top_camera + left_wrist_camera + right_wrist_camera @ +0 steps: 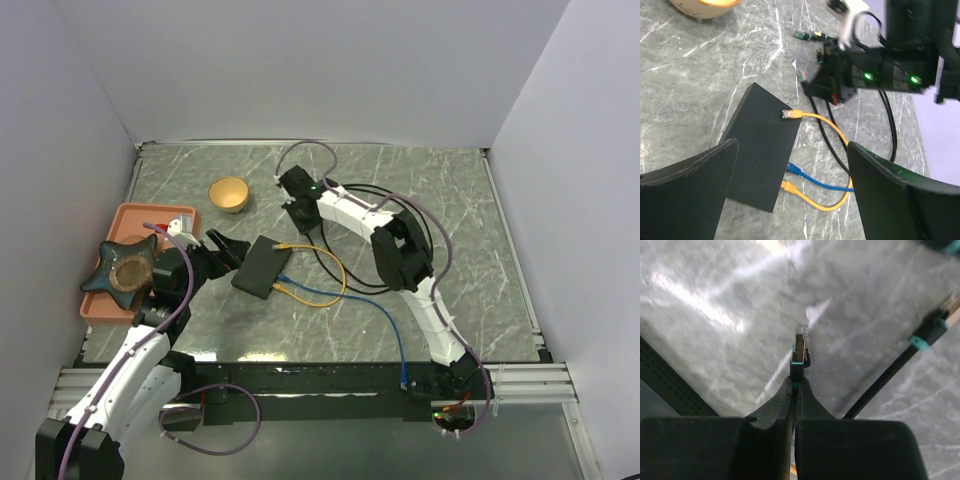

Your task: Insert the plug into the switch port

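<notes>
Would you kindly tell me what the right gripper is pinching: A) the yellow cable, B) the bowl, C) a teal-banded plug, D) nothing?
C: the right gripper is shut on the plug, its clear tip and teal band showing beyond the closed jaws.

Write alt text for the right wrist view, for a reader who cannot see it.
The right gripper has its jaws shut on a black plug with a teal band, its clear tip pointing away over the grey marble table. A second plug, also teal-banded, on a black cable, shows at the right.
</notes>
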Available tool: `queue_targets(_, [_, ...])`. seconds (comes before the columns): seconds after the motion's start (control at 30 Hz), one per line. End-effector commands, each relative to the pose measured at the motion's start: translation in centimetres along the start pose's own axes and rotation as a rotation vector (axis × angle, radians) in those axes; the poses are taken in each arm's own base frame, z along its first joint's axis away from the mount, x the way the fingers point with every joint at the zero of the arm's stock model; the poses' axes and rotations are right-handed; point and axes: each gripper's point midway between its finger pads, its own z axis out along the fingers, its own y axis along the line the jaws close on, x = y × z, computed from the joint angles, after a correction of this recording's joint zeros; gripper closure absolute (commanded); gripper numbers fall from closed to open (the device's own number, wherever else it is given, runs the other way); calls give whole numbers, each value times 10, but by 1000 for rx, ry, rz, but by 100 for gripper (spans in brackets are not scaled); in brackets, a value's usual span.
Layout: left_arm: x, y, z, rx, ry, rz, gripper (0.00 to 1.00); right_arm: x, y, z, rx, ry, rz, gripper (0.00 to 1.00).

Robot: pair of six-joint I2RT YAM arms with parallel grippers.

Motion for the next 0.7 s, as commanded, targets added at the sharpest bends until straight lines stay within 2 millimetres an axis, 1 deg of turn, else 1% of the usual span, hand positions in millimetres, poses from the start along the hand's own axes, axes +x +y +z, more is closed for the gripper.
queue_targets(0.0, [-16, -15, -3, 42, -37, 21, 4, -25, -53, -69, 117, -145, 95, 100])
queue_targets(0.03, [-16, -15, -3, 43, -38, 18, 4, -15, -72, -73, 140, -149, 154, 100])
queue_targets(0.07, [-16, -15, -3, 44, -36, 18, 4, -28, -85, -107, 149, -231, 200, 100])
queue_targets(0.1, [-16, -16, -4, 47, -35, 18, 4, -11, -95, -109, 154, -219, 251, 100])
queue_targets(0.13, [-17, -17, -4, 49, -37, 18, 4, -17, -105, -123, 157, -278, 291, 100])
queue_targets(0.17, [-17, -16, -4, 44, -39, 18, 4, -23, -127, -159, 176, -359, 347, 100])
queue_targets(0.2, [-17, -16, -4, 46, -38, 18, 4, -9, -133, -163, 187, -354, 381, 100])
queue_targets(0.23, [-16, -16, -5, 48, -38, 17, 4, -9, -139, -178, 200, -394, 398, 100])
queue_targets(0.27, [-17, -17, -5, 50, -41, 17, 4, -18, -147, -212, 207, -485, 415, 100])
queue_targets(0.3, [-17, -17, -5, 51, -42, 16, 4, -9, -148, -219, 217, -492, 417, 100])
queue_targets(0.33, [-16, -18, -6, 55, -40, 14, 4, -10, -151, -232, 229, -526, 420, 100])
queue_targets(0.37, [-17, -17, -6, 54, -41, 13, 4, -14, -149, -257, 215, -585, 418, 100])
queue_targets(0.4, [-17, -19, -6, 61, -43, 14, 4, -11, -146, -264, 206, -597, 405, 100])
queue_targets(0.43, [-17, -20, -6, 65, -42, 11, 4, -11, -137, -271, 156, -612, 387, 100])
queue_targets(0.47, [-17, -20, -6, 66, -43, 10, 4, -14, -130, -285, 114, -651, 364, 100])
queue_targets(0.53, [-16, -22, -5, 82, -39, 5, 4, -11, -110, -287, 22, -640, 311, 100])
queue_targets(0.57, [-16, -24, -5, 89, -37, 3, 4, -11, -91, -281, -77, -617, 266, 100])
queue_targets(0.67, [-12, -29, -4, 124, -21, 1, 4, 0, -47, -264, -229, -530, 153, 100])
